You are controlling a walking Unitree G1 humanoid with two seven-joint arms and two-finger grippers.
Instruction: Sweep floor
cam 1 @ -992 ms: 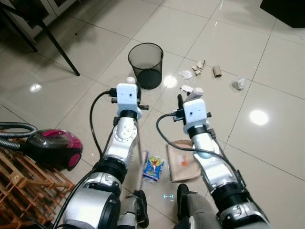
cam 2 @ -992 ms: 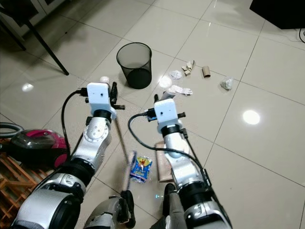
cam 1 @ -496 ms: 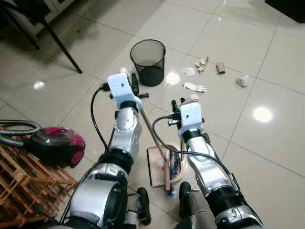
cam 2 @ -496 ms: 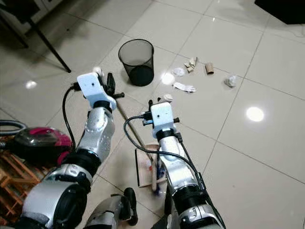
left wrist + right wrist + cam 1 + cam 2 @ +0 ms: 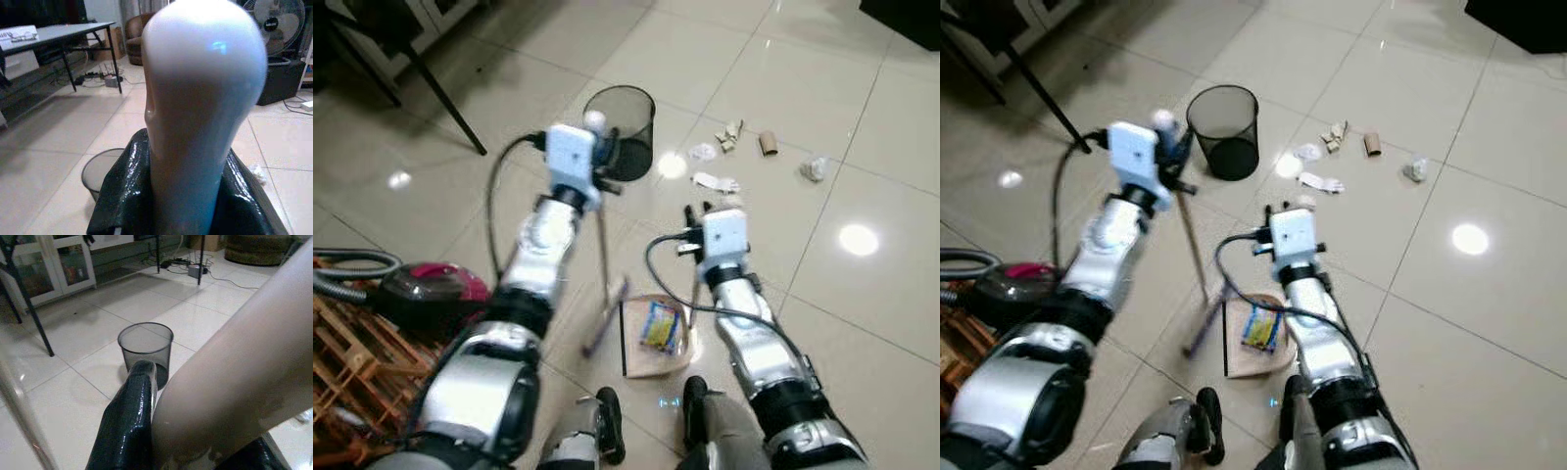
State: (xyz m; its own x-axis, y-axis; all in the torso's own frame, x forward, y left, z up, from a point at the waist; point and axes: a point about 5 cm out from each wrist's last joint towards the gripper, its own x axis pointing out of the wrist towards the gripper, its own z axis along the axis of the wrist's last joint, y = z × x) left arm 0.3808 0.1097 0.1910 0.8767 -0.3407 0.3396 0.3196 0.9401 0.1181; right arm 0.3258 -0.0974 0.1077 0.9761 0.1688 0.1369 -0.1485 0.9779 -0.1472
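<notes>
The left gripper (image 5: 1171,147) is clamped on the broom (image 5: 1197,264) top; the right gripper (image 5: 1290,209) grips the dustpan (image 5: 1255,338) handle at center; scraps (image 5: 1317,182) lie past both, upper right, nearer the right arm.

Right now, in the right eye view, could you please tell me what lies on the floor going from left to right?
Vacuum cleaner → mesh bin → white crumpled paper → cardboard tube → crumpled wrapper.

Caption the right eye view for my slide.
Left gripper raises the broom; a snack packet lies in the dustpan under the right arm.
</notes>
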